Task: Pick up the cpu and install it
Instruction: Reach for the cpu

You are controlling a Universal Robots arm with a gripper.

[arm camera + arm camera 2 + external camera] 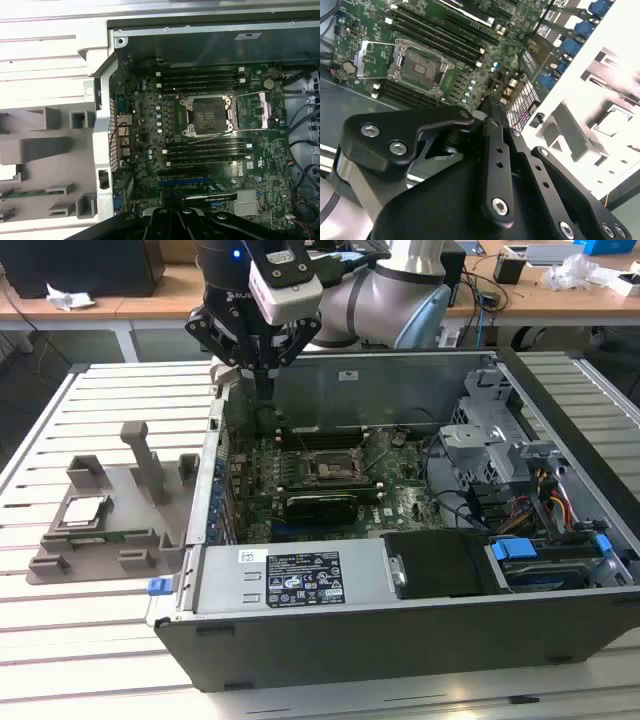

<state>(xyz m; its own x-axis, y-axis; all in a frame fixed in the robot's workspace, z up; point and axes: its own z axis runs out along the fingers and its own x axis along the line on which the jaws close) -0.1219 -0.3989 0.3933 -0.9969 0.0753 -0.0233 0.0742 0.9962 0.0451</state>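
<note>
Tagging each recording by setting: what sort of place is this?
Probably a robotics lab workbench: an open computer case on a slatted table, a grey fixture holding the cpu, and cluttered wooden desks behind.

The cpu (84,510) showed a shiny silver metal top against the matt grey plastic fixture (148,465). The computer case (420,635) was dull grey sheet metal, the motherboard (150,130) glossy green, the gripper (492,105) matt black metal with bright steel screws. The slatted table (100,400) looked smooth and white.
</note>
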